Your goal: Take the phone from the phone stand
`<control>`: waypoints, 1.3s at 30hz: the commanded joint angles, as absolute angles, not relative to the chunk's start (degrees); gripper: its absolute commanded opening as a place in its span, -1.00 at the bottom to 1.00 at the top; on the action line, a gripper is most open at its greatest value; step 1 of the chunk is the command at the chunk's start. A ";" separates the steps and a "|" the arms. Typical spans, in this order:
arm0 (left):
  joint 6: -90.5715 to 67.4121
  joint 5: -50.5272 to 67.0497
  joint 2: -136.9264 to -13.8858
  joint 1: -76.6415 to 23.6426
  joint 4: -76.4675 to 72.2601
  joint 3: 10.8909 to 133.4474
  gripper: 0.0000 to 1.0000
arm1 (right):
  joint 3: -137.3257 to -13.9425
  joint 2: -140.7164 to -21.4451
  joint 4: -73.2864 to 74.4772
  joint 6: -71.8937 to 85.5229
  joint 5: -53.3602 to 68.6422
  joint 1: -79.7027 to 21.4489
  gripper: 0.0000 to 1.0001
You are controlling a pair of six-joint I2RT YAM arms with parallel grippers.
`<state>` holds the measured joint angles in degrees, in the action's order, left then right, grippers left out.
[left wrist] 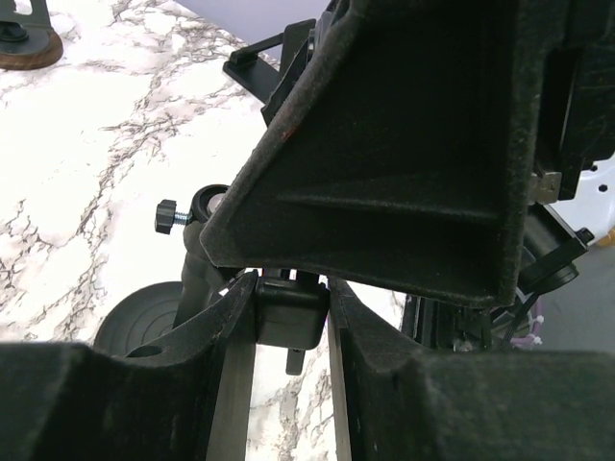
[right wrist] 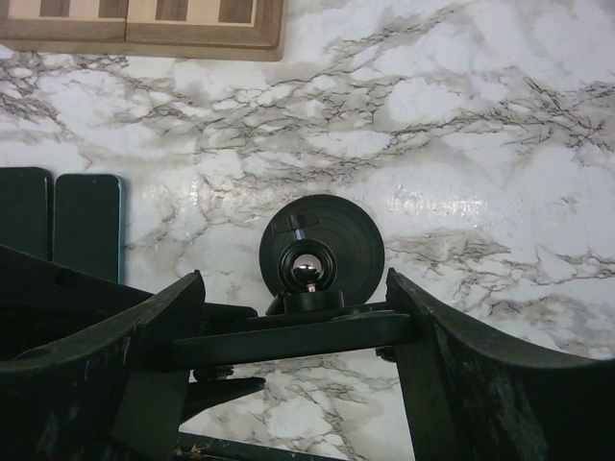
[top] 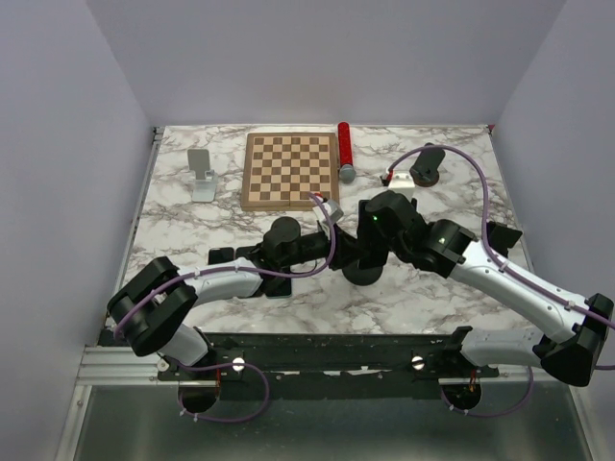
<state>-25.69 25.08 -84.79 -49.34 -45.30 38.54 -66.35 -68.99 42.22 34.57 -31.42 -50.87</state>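
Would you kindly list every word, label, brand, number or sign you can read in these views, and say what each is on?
None can be read in any view.
Chessboard: plain squares, no letters or numbers showing.
Red cylinder: no legible marking.
White-and-red tag beside the round base: too small to read.
Two dark phones lying flat: blank faces.

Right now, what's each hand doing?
Left hand: closed on the phone stand, at its clamp.
Right hand: closed across what looks like the phone stand's head, seen edge-on.
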 commanded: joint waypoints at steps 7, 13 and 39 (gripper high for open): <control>-25.41 39.07 -84.45 -46.01 -45.41 36.48 -1.00 | -55.09 -62.09 34.30 24.25 -30.27 -46.06 -0.99; -29.71 44.23 -88.03 -44.32 -45.77 39.08 -1.00 | -51.25 -58.43 30.48 16.65 -21.77 -40.56 -0.99; -34.22 45.00 -92.85 -40.47 -47.20 39.18 -1.00 | -51.22 -55.24 23.96 6.35 2.05 -40.59 -0.99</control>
<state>-31.35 43.24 -90.63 -42.33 -51.03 41.34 -52.05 -57.01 22.13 10.39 -5.87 -40.64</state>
